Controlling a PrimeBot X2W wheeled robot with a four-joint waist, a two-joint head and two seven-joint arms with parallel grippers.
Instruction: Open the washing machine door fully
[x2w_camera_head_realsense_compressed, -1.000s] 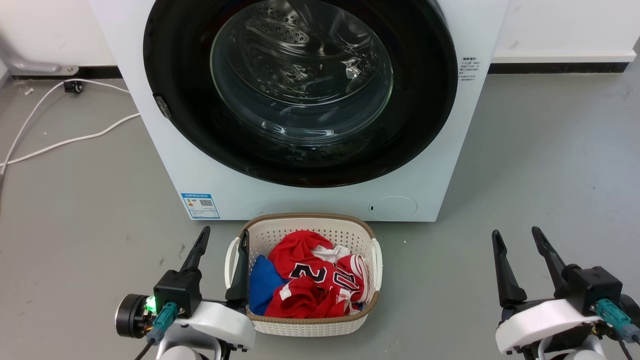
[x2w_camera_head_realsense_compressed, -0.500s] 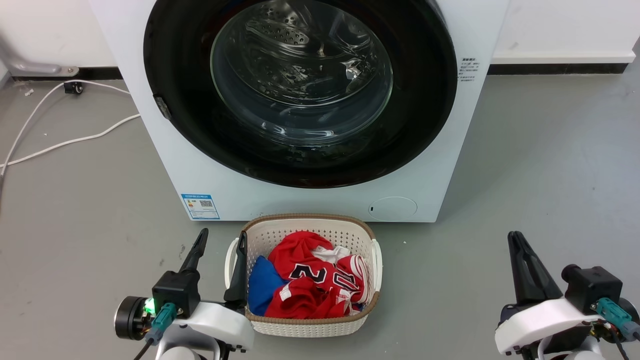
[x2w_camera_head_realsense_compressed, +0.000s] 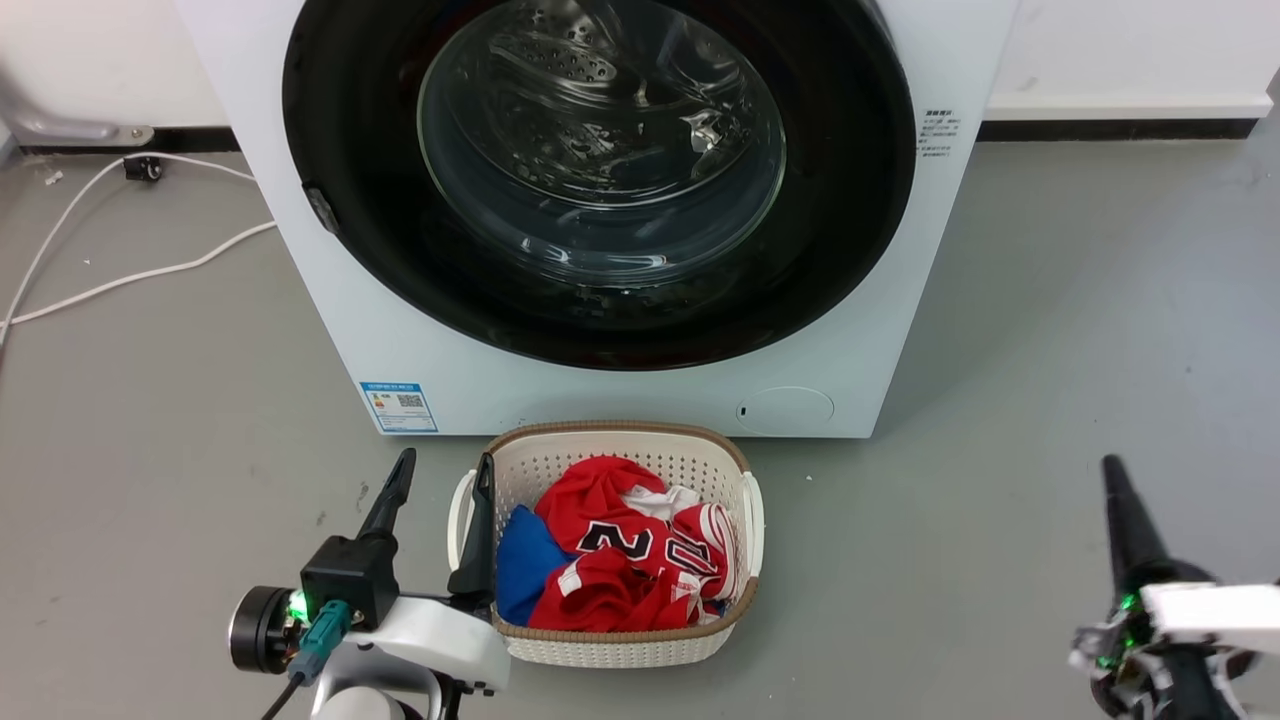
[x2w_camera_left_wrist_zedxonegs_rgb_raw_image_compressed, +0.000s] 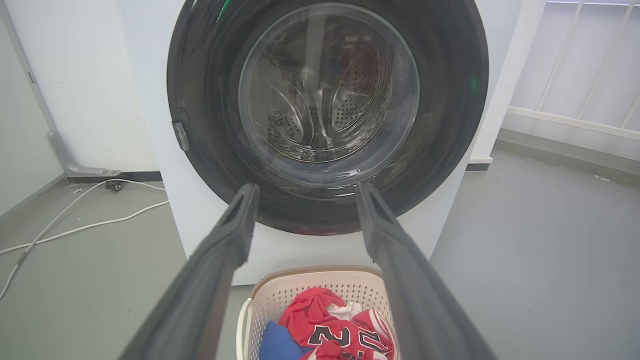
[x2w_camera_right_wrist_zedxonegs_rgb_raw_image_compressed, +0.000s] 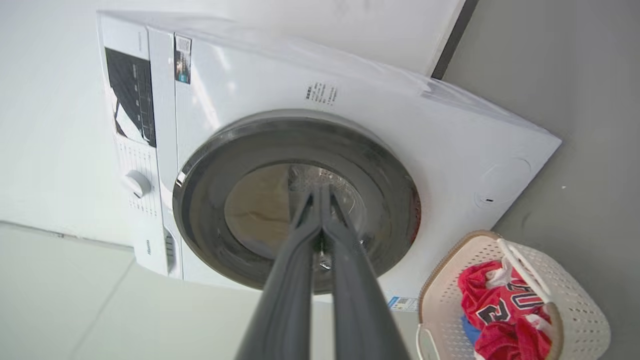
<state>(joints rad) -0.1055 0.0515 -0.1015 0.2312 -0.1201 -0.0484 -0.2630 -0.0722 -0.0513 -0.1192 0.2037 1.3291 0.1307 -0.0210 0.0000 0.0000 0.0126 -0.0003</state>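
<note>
The washing machine door (x2w_camera_head_realsense_compressed: 600, 170) is sitting shut and flush against the front of the white washing machine (x2w_camera_head_realsense_compressed: 640, 405), which is standing on the grey floor (x2w_camera_head_realsense_compressed: 1080, 300) against the wall. The door is a wide glossy black ring, spanning nearly the whole width of the machine, and it is framing a bulging clear glass bowl through which the perforated steel drum is showing. Being round, it is as wide as it is tall, and its face is pointing straight out toward the robot. A small grey tab (x2w_camera_head_realsense_compressed: 322, 210) is sticking out at its rim on the robot's left.

Just in front of the machine a white basket (x2w_camera_head_realsense_compressed: 620, 650) is holding a red jersey (x2w_camera_head_realsense_compressed: 620, 560) and something blue. The left gripper (x2w_camera_head_realsense_compressed: 446, 462) is hovering beside the basket's left rim with its fingers spread apart and holding nothing. The right gripper (x2w_camera_right_wrist_zedxonegs_rgb_raw_image_compressed: 320, 192) is pointing at the door from a distance, its fingers pressed together on nothing.
</note>
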